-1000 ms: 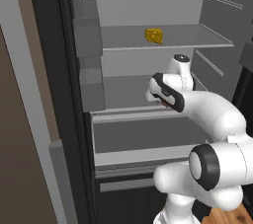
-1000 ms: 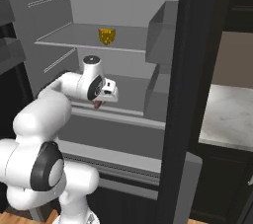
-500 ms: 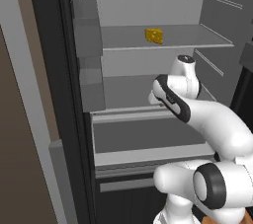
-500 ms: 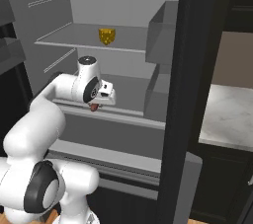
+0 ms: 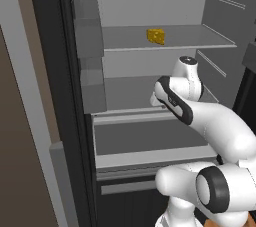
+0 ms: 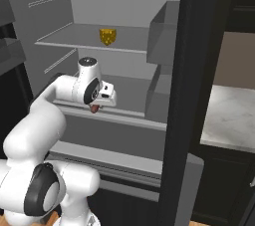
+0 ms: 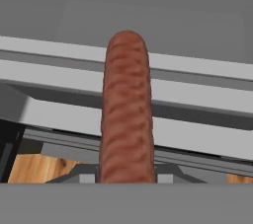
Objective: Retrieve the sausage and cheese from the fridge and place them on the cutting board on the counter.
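The end effector [image 6: 97,103] is clamped on the sausage [image 7: 126,114], which in the hand view runs straight up the middle of the frame from between the two finger tips at the bottom edge. In the right base view its reddish tip pokes out just below the wrist, left of centre, in front of the middle shelf [image 6: 130,94] of the open fridge [image 5: 150,1]. The cheese [image 5: 156,36] sits on the upper shelf, in the upper centre of the left base view, well apart from the arm. A strip of the marbled table [image 6: 233,120] shows at the right edge of the right base view, past the fridge door; the cutting board cannot be made out.

The likely step is carrying the sausage out of the fridge. The grip appears to hold only the near end of a long, round piece, so a quick swing could let it pivot or slip out between the fingers. The free end sticks out well ahead of the hand, and it could catch on the shelf lip or the drawer front [image 7: 74,114] just beyond it as the arm draws away. The door bins [image 6: 167,33] crowd the right side of the opening, so a wide turn toward the table risks the elbow or the sausage clipping them.
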